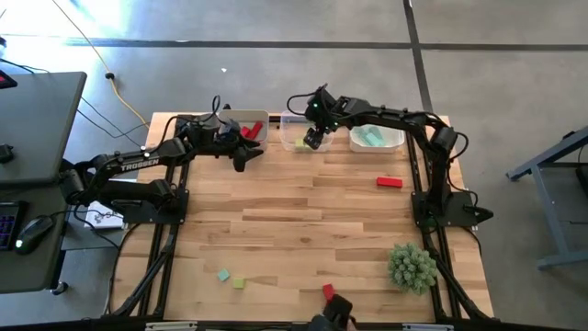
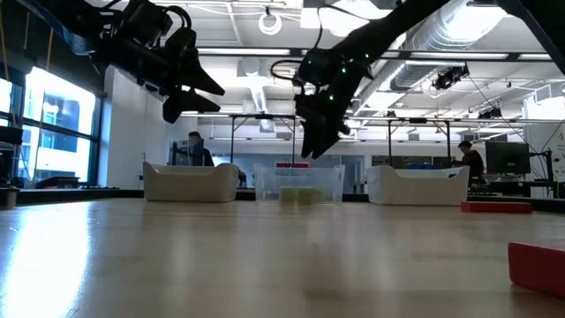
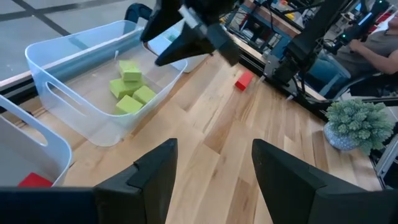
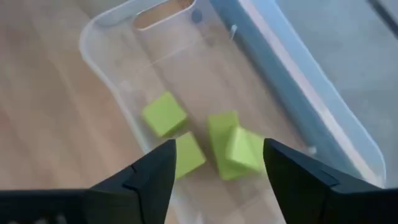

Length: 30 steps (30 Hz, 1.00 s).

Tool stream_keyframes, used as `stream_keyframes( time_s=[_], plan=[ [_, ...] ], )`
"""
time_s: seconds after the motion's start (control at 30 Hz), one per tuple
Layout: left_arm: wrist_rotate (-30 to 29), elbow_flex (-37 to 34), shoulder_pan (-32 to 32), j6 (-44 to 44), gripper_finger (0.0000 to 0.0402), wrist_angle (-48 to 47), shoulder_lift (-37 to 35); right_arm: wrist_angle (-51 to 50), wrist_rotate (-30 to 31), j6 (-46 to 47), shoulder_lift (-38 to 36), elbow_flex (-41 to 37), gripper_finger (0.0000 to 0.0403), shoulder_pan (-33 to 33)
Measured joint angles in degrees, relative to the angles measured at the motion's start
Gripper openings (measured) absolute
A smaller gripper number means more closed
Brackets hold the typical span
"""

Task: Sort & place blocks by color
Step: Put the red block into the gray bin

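At the near edge of the table (image 1: 303,211) lay a red block (image 1: 328,291), with a teal block (image 1: 223,275) and a yellow-green block (image 1: 239,283) side by side to its left, and a spiky green plant ball (image 1: 411,267) stood near the right corner. Farther back on the right a longer red block (image 1: 389,182) lay alone on the wood. Three bins stood along the far edge. The left bin (image 1: 241,118) held red blocks (image 1: 252,131); the left gripper (image 1: 241,158) hung just in front of it, above the table, jaws wide apart and holding nothing. The clear middle bin (image 3: 59,59) held the yellow-green blocks (image 4: 165,114), four of them lying close together, one resting on top of another. The right gripper (image 1: 316,138) hovered over this bin, jaws wide apart and empty, with those blocks directly beneath. The right bin (image 1: 397,140) held teal blocks (image 1: 370,136). In the room beyond the table, two people (image 2: 196,150) were seen at a distance.
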Motion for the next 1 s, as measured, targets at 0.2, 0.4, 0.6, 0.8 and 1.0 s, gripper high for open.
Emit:
stream_keyframes(
  time_s=[0.2,0.4,0.6,0.8,1.0],
  plan=[
    [0.0,0.0,0.0,0.0,0.0197,-0.2,0.0,-14.2,-0.1,6.6,0.0,6.4,0.0225,2.8],
    [0.0,0.0,0.0,0.0,0.0197,-0.2,0.0,-24.1,-3.5,16.8,-0.1,8.9,0.0225,8.1],
    [0.1,0.0,0.0,1.7,0.0197,-0.3,0.0,-28.1,-4.4,26.0,-0.1,8.9,0.0226,15.2],
    [0.1,0.0,0.0,3.4,0.0197,-2.2,0.0,-31.4,-4.6,38.0,-0.1,8.9,0.0226,22.6],
    [0.1,0.0,0.0,3.5,0.0197,-2.8,0.0,-32.1,-5.7,52.2,-0.1,8.9,0.0226,31.0]
  ],
)
